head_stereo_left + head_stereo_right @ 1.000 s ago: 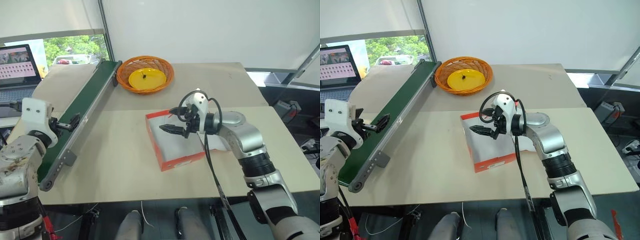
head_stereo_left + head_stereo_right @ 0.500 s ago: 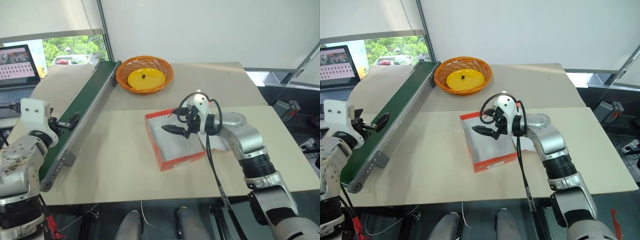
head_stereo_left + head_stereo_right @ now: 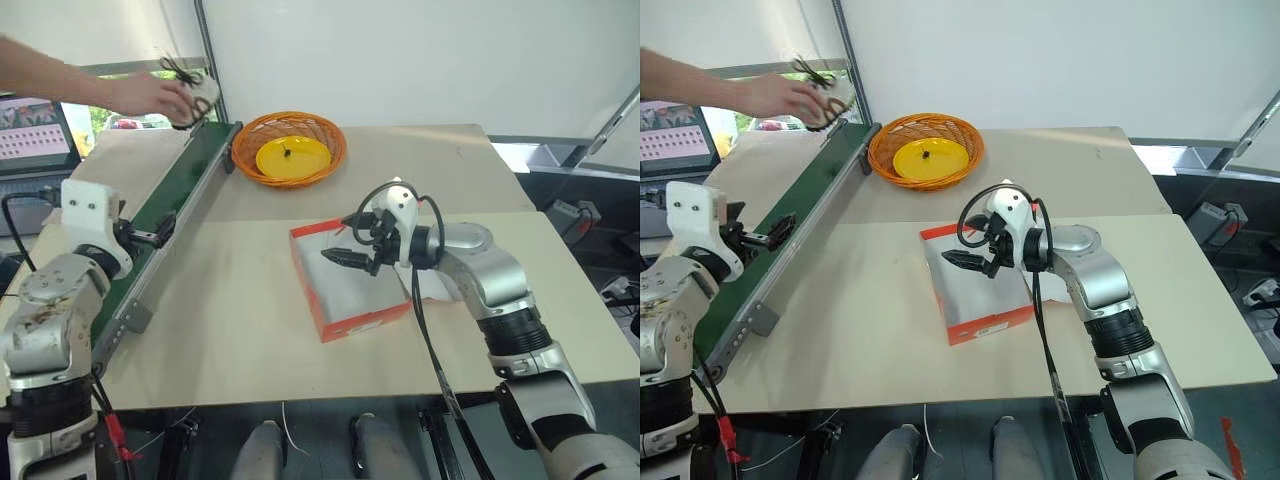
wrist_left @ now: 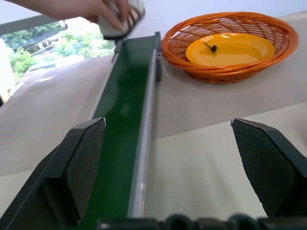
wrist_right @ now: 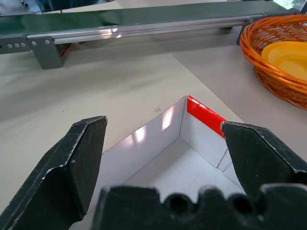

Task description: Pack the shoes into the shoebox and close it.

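A person's hand (image 3: 145, 95) holds a white shoe (image 3: 195, 100) with dark laces just above the far end of the green conveyor belt (image 3: 185, 180); the same shoe (image 4: 120, 19) shows in the left wrist view. The red-orange shoebox (image 3: 310, 285) lies open at the table's middle, white inside and with nothing in it (image 5: 182, 167). My right gripper (image 3: 345, 240) hovers open just over the box's far part. Beside the belt's near half, my left gripper (image 3: 152, 235) is open and points along the belt toward its far end.
An orange wicker basket (image 3: 330, 150) with a yellow plate (image 3: 293, 157) stands at the back, right of the belt's far end. A laptop (image 3: 35, 130) sits at the far left. Something white (image 3: 432, 285) lies right of the box under my right arm.
A person's hand with a shoe has come in at the belt's far end. My left gripper has shifted slightly toward the belt. The right gripper has stayed put.
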Tool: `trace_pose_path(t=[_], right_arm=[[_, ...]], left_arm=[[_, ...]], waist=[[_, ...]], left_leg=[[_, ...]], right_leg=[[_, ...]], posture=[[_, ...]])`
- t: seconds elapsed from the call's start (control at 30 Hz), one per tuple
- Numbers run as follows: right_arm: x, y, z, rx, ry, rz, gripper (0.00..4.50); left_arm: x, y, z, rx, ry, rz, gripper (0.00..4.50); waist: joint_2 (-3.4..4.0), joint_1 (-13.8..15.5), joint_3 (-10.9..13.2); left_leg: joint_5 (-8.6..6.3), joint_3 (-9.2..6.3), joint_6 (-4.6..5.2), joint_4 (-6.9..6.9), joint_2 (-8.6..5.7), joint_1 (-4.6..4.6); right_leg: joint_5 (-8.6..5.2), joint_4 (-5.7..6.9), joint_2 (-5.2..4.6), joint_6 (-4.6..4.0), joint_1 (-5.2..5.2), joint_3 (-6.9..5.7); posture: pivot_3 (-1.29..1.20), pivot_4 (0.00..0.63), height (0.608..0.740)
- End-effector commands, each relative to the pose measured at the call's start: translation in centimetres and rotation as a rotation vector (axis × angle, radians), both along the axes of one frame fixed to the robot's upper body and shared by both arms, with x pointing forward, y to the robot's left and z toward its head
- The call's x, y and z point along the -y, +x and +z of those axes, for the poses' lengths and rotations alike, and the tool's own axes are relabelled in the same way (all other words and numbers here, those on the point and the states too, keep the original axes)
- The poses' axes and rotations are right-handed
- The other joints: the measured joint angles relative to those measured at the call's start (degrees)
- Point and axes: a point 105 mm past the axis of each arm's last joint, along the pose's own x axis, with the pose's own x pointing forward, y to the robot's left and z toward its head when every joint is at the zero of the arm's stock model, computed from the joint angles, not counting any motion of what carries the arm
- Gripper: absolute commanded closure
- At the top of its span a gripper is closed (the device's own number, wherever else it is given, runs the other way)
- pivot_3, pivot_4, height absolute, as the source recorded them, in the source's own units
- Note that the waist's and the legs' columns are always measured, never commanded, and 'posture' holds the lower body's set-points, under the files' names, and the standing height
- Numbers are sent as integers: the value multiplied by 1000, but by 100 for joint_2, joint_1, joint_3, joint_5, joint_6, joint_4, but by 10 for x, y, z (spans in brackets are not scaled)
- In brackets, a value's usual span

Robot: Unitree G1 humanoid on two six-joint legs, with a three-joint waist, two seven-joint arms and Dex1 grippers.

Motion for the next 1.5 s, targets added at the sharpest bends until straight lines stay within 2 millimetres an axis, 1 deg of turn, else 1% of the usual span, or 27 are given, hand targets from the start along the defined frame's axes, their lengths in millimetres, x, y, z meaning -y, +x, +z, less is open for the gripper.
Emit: trace_pose_path(t=[0.03,0.23,0.37,0.5,0.57,0.6,0.67,0.73,0.8,0.97,1.03,1.2,1.37,1.5], right_arm=[[-8,-3,15,52,17,7,22],[-14,-3,16,46,20,-9,22],[-24,-4,17,42,40,-12,22],[-36,-4,19,51,63,-15,22],[-38,-6,19,51,66,-8,22],[-39,-7,19,51,68,-5,22],[-40,-9,19,48,70,1,22],[-40,-10,19,44,68,5,22],[-39,-12,18,40,64,10,22],[-37,-17,21,44,61,9,22],[-35,-18,22,45,63,1,22],[-28,-22,21,41,58,-35,22],[-21,-23,20,39,51,-69,22],[-17,-23,21,43,45,-86,22]], left_arm=[[6,6,10,44,11,-15,0],[11,9,9,49,-4,-28,0],[6,7,8,51,8,-29,0],[-18,1,5,62,3,6,0],[-30,-1,4,75,-17,28,0],[-39,-2,1,78,-19,51,0],[-50,-1,-6,81,-28,59,0],[-58,2,-13,78,-26,62,0],[-61,6,-22,70,-35,51,0],[-78,13,-48,27,-48,79,0],[-82,16,-54,7,-45,79,0],[-88,31,-56,-19,-67,72,0],[-94,39,-54,-37,-71,76,0],[-95,41,-61,-74,-97,76,0]], waist=[[0,-4,0],[0,1,0],[0,-7,0],[0,-20,0],[0,-17,0],[0,-9,0],[0,1,0],[0,16,0],[0,27,0],[0,19,0],[0,15,0],[-2,22,-2],[-3,14,-2],[-3,-10,-2]], left_leg=[[0,0,0,0,0,0],[0,0,0,0,0,-1],[0,0,0,0,0,0],[0,0,0,0,0,2],[0,1,0,0,0,2],[0,0,0,-1,1,1],[0,0,0,-1,0,1],[0,0,0,-1,0,1],[0,-1,0,-1,0,2],[0,-1,0,0,0,2],[0,-1,0,0,0,1],[0,-1,0,0,0,1],[0,-3,0,0,-1,0],[0,-3,0,0,-1,1]], right_leg=[[0,1,0,0,0,0],[0,1,0,0,-2,0],[0,4,0,0,-4,1],[0,7,1,0,-5,1],[0,7,1,-1,-6,1],[0,6,1,-1,-7,1],[0,6,1,-1,-7,0],[0,6,0,-1,-6,0],[0,6,0,-1,-3,-2],[0,7,0,-1,-5,-3],[0,7,0,-1,-6,-3],[0,8,0,-1,-6,-6],[0,9,-1,0,-6,-8],[0,12,0,0,-8,-8]], posture=[[0,150,740],[0,150,740],[0,150,740],[0,150,740],[0,150,740],[0,150,740],[0,150,740],[0,150,740],[0,150,740],[0,150,740],[0,150,740],[0,150,740],[0,150,740],[0,150,740]])
